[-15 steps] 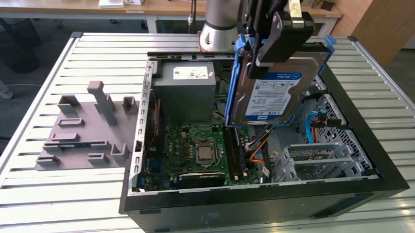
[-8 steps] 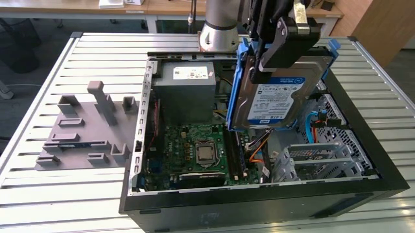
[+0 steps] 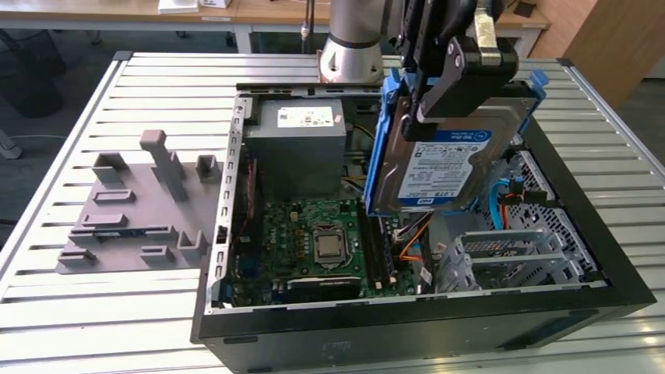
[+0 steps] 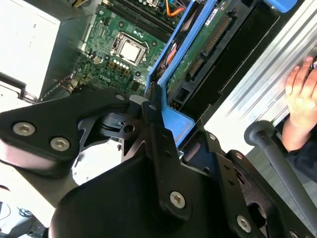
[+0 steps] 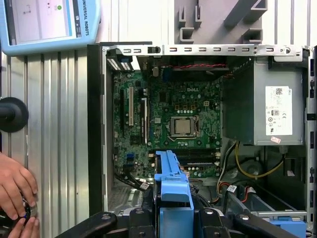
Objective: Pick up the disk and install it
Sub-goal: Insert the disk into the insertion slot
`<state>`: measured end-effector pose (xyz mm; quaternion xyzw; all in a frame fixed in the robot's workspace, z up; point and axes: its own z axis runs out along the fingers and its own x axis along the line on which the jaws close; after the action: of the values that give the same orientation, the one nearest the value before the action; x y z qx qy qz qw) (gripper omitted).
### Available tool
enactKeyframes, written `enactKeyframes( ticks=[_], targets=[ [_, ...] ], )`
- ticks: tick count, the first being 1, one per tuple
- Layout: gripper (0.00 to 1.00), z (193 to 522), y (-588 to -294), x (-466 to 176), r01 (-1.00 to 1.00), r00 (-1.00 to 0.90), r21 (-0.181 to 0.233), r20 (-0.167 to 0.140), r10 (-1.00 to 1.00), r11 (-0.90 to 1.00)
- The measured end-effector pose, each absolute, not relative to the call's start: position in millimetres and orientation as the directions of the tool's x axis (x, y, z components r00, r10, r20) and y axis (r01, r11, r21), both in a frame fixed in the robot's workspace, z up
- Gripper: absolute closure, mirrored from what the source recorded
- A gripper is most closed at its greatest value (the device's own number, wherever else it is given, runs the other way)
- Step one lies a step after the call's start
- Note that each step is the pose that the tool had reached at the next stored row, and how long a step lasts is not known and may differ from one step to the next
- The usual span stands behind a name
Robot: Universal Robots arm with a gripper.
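Note:
The disk (image 3: 447,167), a silver drive with a blue-and-white label and blue rails, hangs tilted on edge above the open computer case (image 3: 416,327), over its right half in the exterior view. My gripper (image 3: 445,97) is shut on the disk's upper end. In the second wrist view the black fingers (image 4: 153,106) clamp the blue rail (image 4: 173,124), and the computer's green circuit board (image 4: 198,54) faces the camera. In the first wrist view the blue rail (image 5: 171,181) juts out from between the jaws, over the motherboard (image 5: 173,124).
Inside the case are a grey power supply box (image 3: 301,140) and a metal drive cage (image 3: 519,257). A grey plastic fixture (image 3: 135,210) lies on the slatted table at the exterior view's left. A person's hand (image 5: 15,188) rests beside the case, near a blue-framed screen (image 5: 44,22).

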<state>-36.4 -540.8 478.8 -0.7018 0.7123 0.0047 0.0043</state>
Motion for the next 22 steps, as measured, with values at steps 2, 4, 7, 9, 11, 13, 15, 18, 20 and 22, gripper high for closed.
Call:
enactKeyframes(
  ticks=[2, 4, 7, 9, 11, 13, 15, 18, 20, 22],
  targets=[
    [0.64, 478, -545, -35, -1.0, -0.015, 0.001, -0.013, -1.0, 0.015],
    [0.64, 477, -548, -33, -1.0, -0.015, 0.001, -0.013, -1.0, 0.015],
    [0.64, 477, -551, -27, -1.0, -0.015, 0.001, -0.013, -1.0, 0.015],
    [0.64, 476, -551, -21, -1.0, -0.015, 0.001, -0.013, -1.0, 0.015],
    [0.64, 476, -552, -17, -1.0, -0.015, 0.001, -0.013, -1.0, 0.015],
    [0.64, 475, -552, -14, -1.0, -0.015, 0.001, -0.013, -1.0, 0.015],
    [0.64, 474, -552, -11, -1.0, -0.015, 0.001, -0.013, -1.0, 0.015],
    [0.64, 474, -552, -11, -1.0, -0.015, 0.001, -0.013, -1.0, 0.015],
    [0.64, 474, -552, -11, -1.0, -0.015, 0.001, -0.013, -1.0, 0.015],
    [0.64, 473, -553, -11, -1.0, -0.015, 0.001, -0.013, -1.0, 0.015]
  ],
)
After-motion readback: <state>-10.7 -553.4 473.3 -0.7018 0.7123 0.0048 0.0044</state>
